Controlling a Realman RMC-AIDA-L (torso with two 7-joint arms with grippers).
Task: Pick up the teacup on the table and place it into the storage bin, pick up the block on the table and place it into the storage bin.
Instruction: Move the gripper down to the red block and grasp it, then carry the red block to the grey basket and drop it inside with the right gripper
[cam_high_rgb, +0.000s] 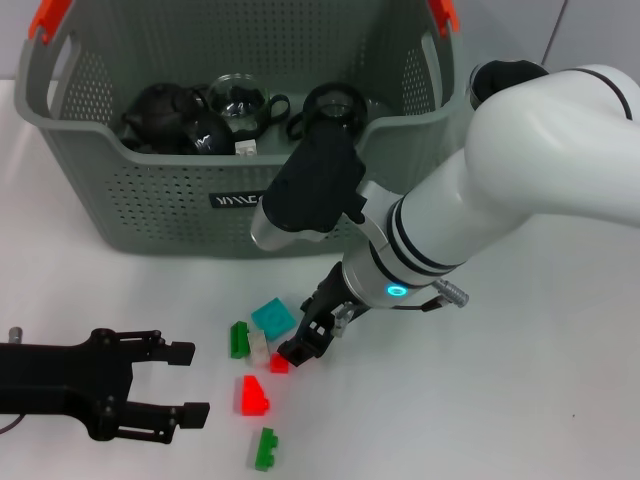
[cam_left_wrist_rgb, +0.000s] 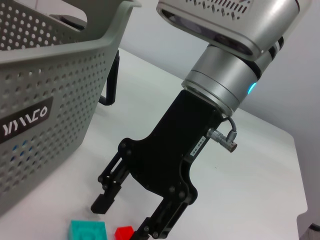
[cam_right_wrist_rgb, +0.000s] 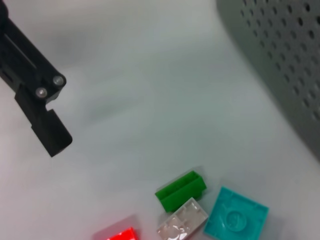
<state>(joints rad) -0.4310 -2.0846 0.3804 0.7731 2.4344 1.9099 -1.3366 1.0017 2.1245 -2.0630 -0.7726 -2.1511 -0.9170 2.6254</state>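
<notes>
The storage bin (cam_high_rgb: 170, 205) stands at the back of the white worktop (cam_high_rgb: 540, 380), dark teacups (cam_high_rgb: 165, 110) inside it. The right end effector (cam_high_rgb: 312, 340) hangs low, fingers apart, straddling a small red block (cam_high_rgb: 279, 363) among scattered blocks. The left end effector (cam_high_rgb: 180, 380), also spread open, rests near the larger red block (cam_high_rgb: 251, 396)
</notes>
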